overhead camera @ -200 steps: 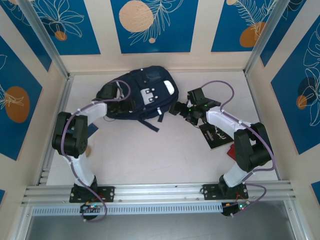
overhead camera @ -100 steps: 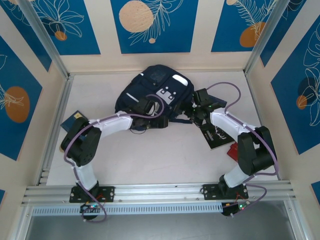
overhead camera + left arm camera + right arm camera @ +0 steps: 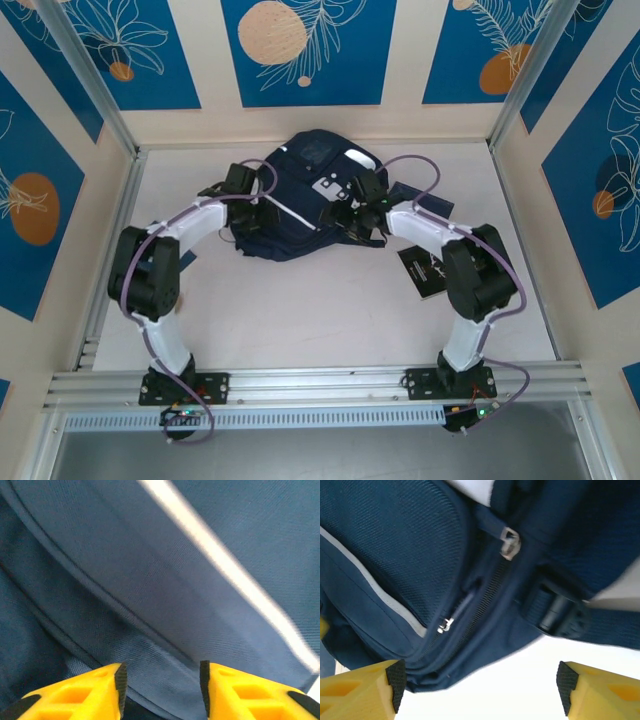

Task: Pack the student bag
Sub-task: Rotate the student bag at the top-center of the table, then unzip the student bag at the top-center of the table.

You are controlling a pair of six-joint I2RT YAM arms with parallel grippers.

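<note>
1. The left gripper (image 3: 161, 675) is pressed against the bag's 9 o'clock flank. Its yellow fingers (image 3: 75, 695) stand a modest gap apart against navy fabric, and I cannot tell whether they pinch a fold. A white stripe (image 3: 240, 585) runs toward 5 o'clock.
2. The student bag (image 3: 295, 228) lies on the table (image 3: 300, 310) toward 12 o'clock, between both arms.
3. The right gripper (image 3: 480, 680) sits at the bag's 4 o'clock edge with its fingers spread wide and nothing between them. A zipper pull (image 3: 445, 625) and a black buckle (image 3: 560, 617) lie ahead of it.
4. A dark book (image 3: 425, 270) lies flat at 4 o'clock from the bag, apart from it.
</note>
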